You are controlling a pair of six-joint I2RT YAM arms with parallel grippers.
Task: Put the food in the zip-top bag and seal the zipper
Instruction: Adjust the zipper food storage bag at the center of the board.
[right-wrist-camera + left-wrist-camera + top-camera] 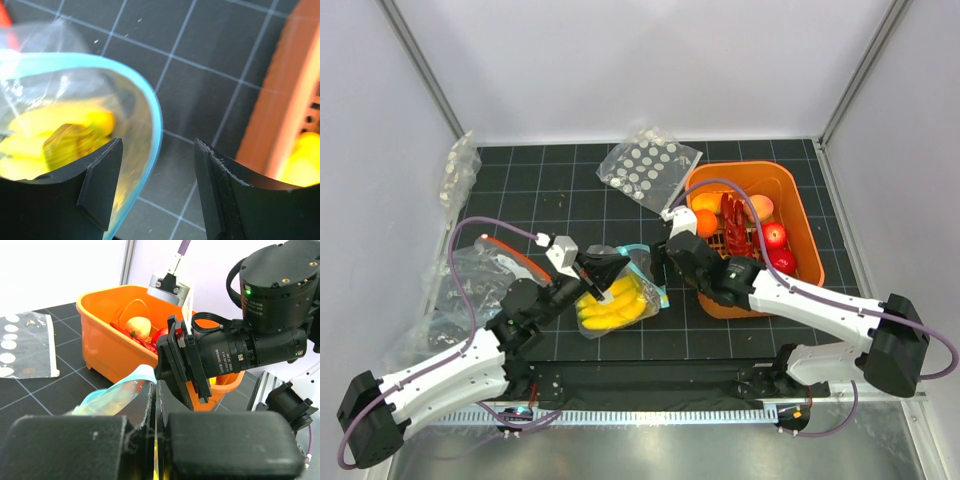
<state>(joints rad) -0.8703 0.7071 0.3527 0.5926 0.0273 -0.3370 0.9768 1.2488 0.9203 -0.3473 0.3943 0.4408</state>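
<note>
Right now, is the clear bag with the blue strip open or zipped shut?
Open: the bag's zipper bows in a wide arc, leaving a gaping mouth with the banana bunch lying inside.

Tiny white lettering is seen on the black motor housing (235, 357), but it can't really be made out.

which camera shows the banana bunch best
The top external view: the banana bunch is seen nearly whole inside the zip-top bag, outline clear. The right wrist view shows it close but blurred through the plastic and cut off at the frame edge. The left wrist view shows only a yellow sliver at the bottom.
</note>
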